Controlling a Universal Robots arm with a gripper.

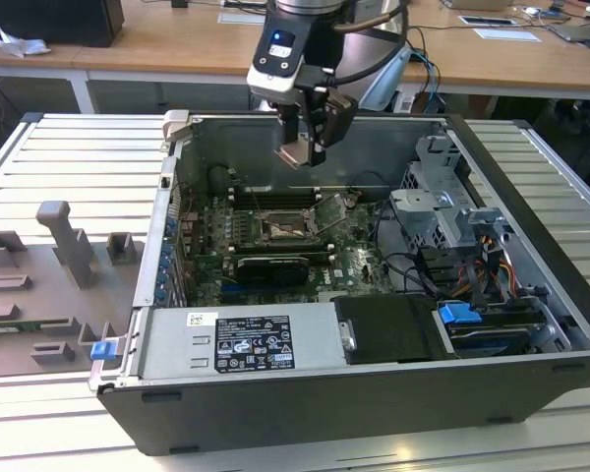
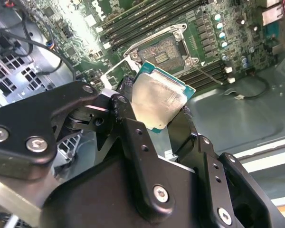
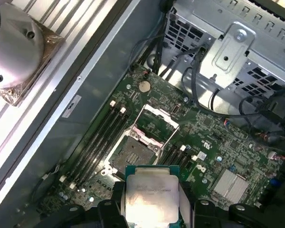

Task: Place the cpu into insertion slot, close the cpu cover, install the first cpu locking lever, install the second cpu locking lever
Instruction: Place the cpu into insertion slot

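cpu (image 2: 159, 102) location, please? (asker)

describer: it is a small flat square chip with a pale metal face and a green edge. it hangs in the air well above the insertion slot (image 1: 280, 228), touching nothing but the tool. whether it sits straight over the slot, i cannot tell.

asker: what is the tool doing?

describer: the gripper (image 2: 156, 107) is a black two-finger claw on the end of the robot arm. its fingers are drawn in to just the width of the chip and clamp two opposite edges, leaving the metal face bare. in the first wrist view the cpu (image 3: 152, 194) sits level between them, with the insertion slot (image 3: 133, 154) below and beyond it.

asker: and the slot itself?

describer: it is a square socket with a dark centre and a silvery rim, set in the green motherboard (image 1: 354, 261) on the floor of an opened computer case (image 1: 531, 256). nothing lies in it. the cpu cover (image 3: 156, 122), a thin metal frame, is swung up and back from one edge of the slot, so the slot lies open.

asker: how would the chip handle?

describer: my judgement: very light and stiff, with a smooth face that could slip. the underside contacts are probably delicate. the plain side edges, where the fingers already press, look like the safe place to hold it.
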